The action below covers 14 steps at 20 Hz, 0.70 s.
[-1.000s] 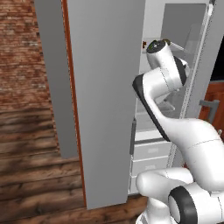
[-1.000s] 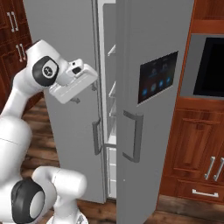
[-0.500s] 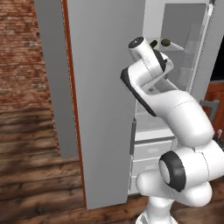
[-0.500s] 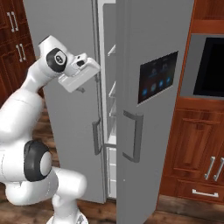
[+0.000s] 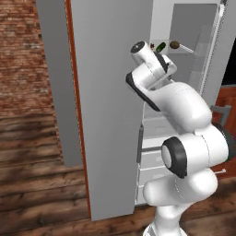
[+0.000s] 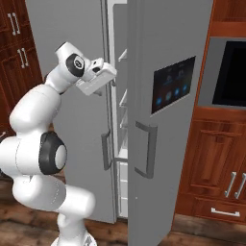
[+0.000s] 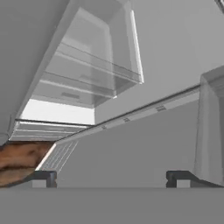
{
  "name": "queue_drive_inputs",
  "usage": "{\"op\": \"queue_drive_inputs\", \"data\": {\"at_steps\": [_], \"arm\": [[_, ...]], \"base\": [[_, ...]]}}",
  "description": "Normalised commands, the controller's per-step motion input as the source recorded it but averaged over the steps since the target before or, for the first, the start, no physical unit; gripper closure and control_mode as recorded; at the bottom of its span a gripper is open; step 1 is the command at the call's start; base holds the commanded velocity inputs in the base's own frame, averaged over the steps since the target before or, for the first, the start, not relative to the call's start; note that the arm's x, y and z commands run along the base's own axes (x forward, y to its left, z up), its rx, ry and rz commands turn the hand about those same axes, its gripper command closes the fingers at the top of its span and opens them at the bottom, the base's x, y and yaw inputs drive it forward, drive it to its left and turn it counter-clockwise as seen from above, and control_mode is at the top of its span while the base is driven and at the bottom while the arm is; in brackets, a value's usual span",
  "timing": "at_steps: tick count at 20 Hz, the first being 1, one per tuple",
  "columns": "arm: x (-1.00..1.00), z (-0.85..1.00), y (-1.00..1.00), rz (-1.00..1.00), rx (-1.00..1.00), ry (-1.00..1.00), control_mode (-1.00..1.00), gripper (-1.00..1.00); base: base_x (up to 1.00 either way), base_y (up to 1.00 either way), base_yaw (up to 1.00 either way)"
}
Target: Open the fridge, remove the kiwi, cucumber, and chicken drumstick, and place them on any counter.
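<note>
On the fridge's (image 5: pixel 110 92) upper shelf the cucumber (image 5: pixel 160 46) and kiwi (image 5: pixel 174 44) wait untaken; door open, gripper (image 7: pixel 111 177) reaching in, jaws spread, empty.

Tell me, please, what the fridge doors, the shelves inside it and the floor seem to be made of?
Fridge: doors look like light-grey painted or brushed metal, matte, flat and even with no glare; this is a render, so uncertain. Shelves: clear glass or plastic, since the white interior shows through them. Floor: dark wood planks, with visible grain and board seams.
</note>
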Motion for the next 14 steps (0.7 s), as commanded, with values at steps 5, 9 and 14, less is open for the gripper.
{"op": "queue_drive_inputs", "data": {"at_steps": [5, 9, 14], "arm": [[0.33, -0.36, -0.29, -0.01, 0.00, -0.23, -1.00, -1.00], [0.53, -0.42, -0.30, 0.00, -0.01, -0.14, -1.00, -1.00], [0.44, -0.10, -0.58, -0.01, -0.01, -0.04, -1.00, -1.00]], "base": [[0.00, 0.00, 0.00], [0.00, 0.00, 0.00], [0.00, 0.00, 0.00]]}}
